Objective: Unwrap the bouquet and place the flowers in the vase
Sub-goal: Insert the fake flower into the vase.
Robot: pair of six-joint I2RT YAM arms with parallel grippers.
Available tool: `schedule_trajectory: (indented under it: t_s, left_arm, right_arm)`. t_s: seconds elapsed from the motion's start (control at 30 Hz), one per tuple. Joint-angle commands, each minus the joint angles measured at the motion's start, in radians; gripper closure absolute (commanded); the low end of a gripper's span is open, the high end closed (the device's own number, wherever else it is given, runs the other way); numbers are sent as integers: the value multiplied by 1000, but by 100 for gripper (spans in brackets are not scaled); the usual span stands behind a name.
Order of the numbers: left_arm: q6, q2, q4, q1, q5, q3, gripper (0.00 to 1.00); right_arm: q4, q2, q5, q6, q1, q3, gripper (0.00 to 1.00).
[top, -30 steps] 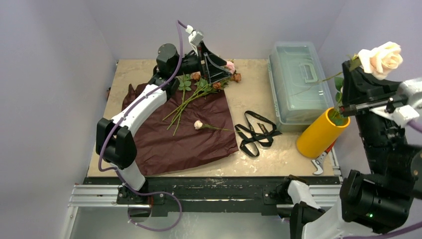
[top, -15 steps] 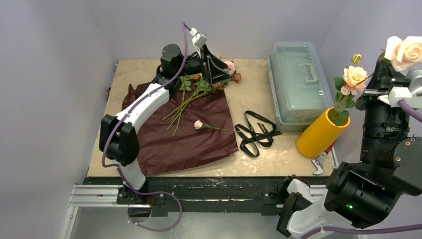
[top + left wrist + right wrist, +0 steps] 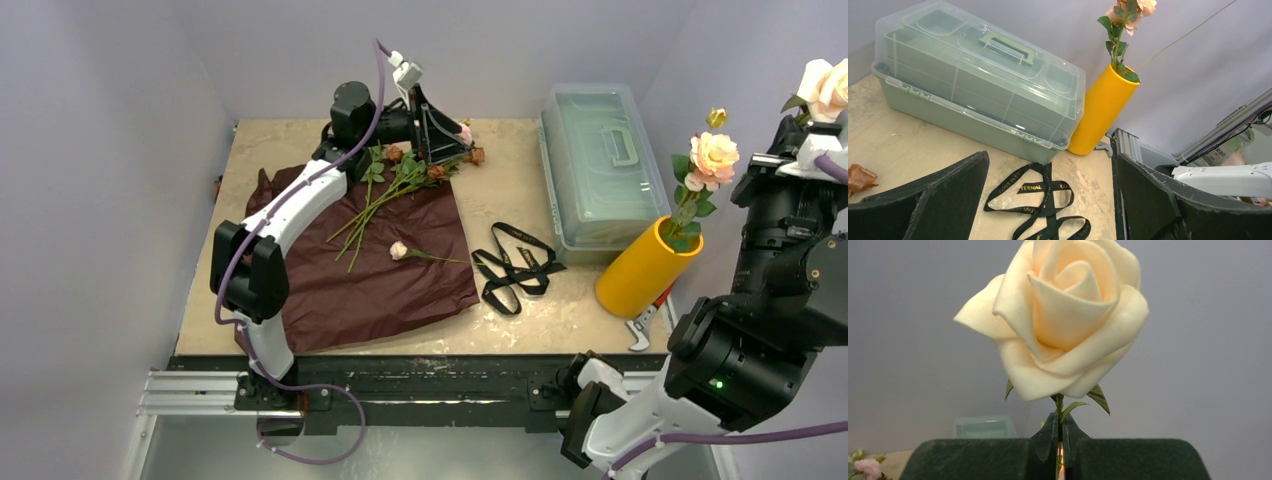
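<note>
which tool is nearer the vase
Right. The right tool hangs up and right of the vase, shut on a rose; the left tool is far left, over the flowers.

Soft, even light fills every view, and shadows are faint. Just above the right tool (image 3: 1060,442) the cream rose (image 3: 1063,325) is sharp; the wall (image 3: 1208,340) beyond it blurs.
</note>
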Motion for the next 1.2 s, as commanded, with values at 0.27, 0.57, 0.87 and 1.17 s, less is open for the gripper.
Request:
schedule_trajectory:
  t_s: [0.27,0.57,0.87,1.17]
  left_arm:
    - [91,2,-68,5,12,49,0]
    - [72,33,-72,5,12,71,0]
    - [35,61,-51,5,11,106,0]
    - [55,49,-77,5,9,101,0]
  right_arm:
    - [98,18,35,-23,-7,-150,100]
    - [94,52,25,-20,-7,-60,100]
    - [75,61,32,-15,-7,-30,100]
    - [124,-5,33,-17,-7,-211,100]
